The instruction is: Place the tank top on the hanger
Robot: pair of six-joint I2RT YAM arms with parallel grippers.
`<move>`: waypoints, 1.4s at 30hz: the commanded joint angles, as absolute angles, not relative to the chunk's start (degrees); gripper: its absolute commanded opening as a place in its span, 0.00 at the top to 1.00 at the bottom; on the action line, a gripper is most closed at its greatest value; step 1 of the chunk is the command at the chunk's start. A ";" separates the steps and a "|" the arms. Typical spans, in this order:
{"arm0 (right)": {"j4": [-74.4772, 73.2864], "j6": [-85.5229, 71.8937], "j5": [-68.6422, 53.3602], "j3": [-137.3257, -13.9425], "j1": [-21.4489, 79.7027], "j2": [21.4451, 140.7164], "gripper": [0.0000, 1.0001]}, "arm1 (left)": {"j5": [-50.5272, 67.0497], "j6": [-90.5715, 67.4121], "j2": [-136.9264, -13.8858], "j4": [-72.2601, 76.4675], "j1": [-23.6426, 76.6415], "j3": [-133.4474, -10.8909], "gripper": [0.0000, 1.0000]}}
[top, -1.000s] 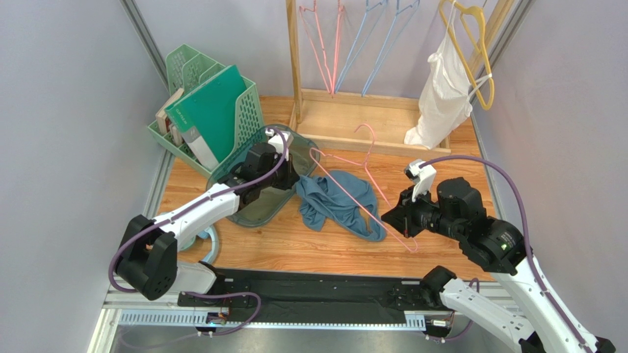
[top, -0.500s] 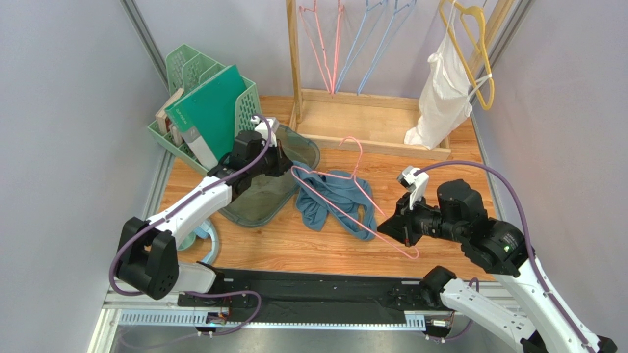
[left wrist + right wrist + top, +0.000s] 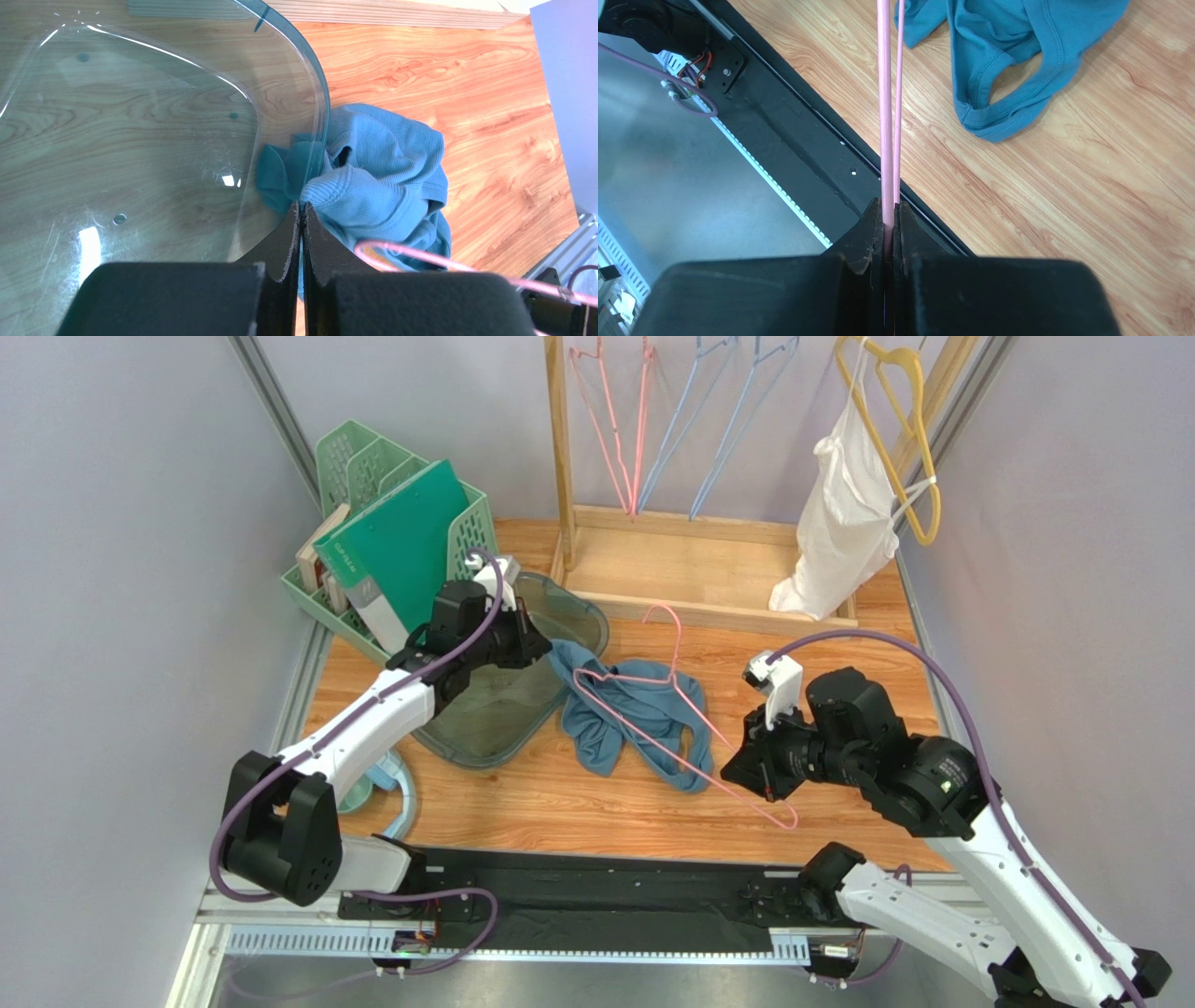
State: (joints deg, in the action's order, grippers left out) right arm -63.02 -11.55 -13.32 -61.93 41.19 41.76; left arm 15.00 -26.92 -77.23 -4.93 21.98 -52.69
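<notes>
Toward the counter's point(image 3: 561, 805) left edge, left arm point(image 3: 379, 721): it is stretched from its base over the tinted clear dish point(image 3: 484, 735), with the wrist angled down toward the counter's middle. The left fingers point(image 3: 288, 234) are closed, and a ribbed fold of the tank top point(image 3: 379, 168) is pinched at their tips, just beside the dish's rim.
Tank top, place: it is crumpled at the middle of the counter. One end is raised to the left fingers and a strap loop trails toward the near edge. It is not yet threaded on the hanger point(image 3: 421, 254).
Tank top, handling: it is judged light, soft and limp, so sagging and bunching are expected wherever it is unsupported. A hemmed strap or neckline edge is judged the best hold, since only loose cloth would be gathered by a mid-panel pinch.
Hanger: the thin pink wire is slanted over the tank top, hook toward the far edge. It is judged light, springy and prone to pivot when held at one point.
Right arm point(image 3: 898, 770): it is bent well above the near right part of the counter, with the wrist turned leftward. The right fingers point(image 3: 875, 234) are clamped on the hanger's near corner, where two wires meet.
</notes>
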 commanded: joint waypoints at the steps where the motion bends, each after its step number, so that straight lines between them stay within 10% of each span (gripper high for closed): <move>1: -63.98 -13.09 -9.93 -65.48 42.01 42.89 1.00 | 16.17 -26.89 -74.10 -4.30 21.27 -54.67 1.00; 42: -59.95 -12.65 -2.64 -70.49 53.96 49.57 1.00 | 19.86 -21.62 -66.53 -10.02 20.92 -54.66 1.00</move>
